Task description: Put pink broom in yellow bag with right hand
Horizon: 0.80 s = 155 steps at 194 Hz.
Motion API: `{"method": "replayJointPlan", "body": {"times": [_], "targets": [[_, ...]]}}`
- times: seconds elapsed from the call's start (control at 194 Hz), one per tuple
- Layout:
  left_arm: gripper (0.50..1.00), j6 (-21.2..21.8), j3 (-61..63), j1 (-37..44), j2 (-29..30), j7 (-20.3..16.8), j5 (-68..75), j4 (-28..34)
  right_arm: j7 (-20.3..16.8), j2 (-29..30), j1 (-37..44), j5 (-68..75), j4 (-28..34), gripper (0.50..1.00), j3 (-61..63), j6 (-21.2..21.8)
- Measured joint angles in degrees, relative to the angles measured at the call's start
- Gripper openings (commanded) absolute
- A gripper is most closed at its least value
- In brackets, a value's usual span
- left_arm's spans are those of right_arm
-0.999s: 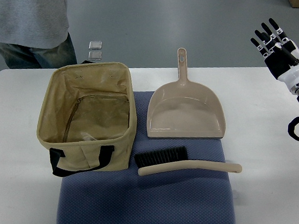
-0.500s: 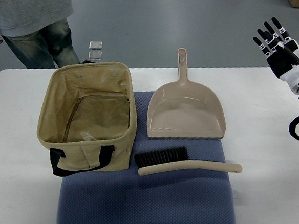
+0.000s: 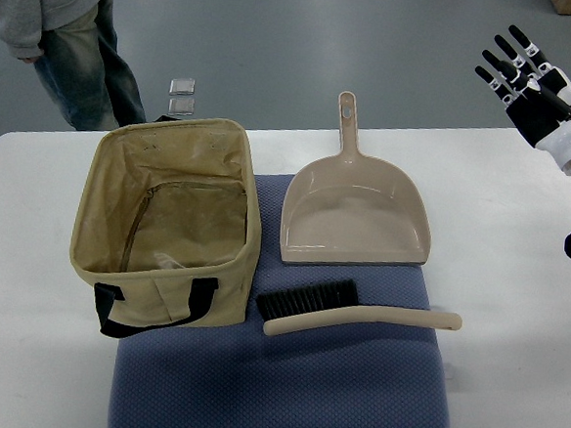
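My right hand (image 3: 530,79) hangs in the air at about 2 o'clock of the scene, past the far right corner of the table (image 3: 520,221), fingers spread and holding nothing. The broom (image 3: 357,312) lies flat on the blue mat (image 3: 283,390) at about 5 o'clock, bristles pointing toward 9 o'clock and just beside the yellow bag (image 3: 167,220), handle running out toward 3 o'clock. It looks beige more than pink to me. The dustpan (image 3: 356,214) sits just above it, close but apart.

I judge the reach is only beginning. I should come down on the handle's middle, palm down, and close around it from above, keeping my knuckles off the dustpan lip. Then lift level and carry toward 9 o'clock, tipping the bristle end down into the bag's open mouth.
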Motion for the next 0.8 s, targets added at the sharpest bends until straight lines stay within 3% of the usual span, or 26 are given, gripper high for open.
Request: {"method": "replayJointPlan", "body": {"times": [0.165, 0.459, 0.799], "targets": [[1.000, 0.0, 0.0, 0.0, 0.0, 0.0, 0.0, 0.0, 0.8, -2.7, 0.4, -7.3, 3.7, 0.928, -3.4, 0.6], [1.000, 0.0, 0.0, 0.0, 0.0, 0.0, 0.0, 0.0, 5.8, -10.7, 2.8, -23.1, 16.0, 0.926, -13.7, 0.6], [1.000, 0.0, 0.0, 0.0, 0.0, 0.0, 0.0, 0.0, 6.5, -15.8, 3.3, -42.2, 28.7, 0.924, -18.2, -1.3]]}}
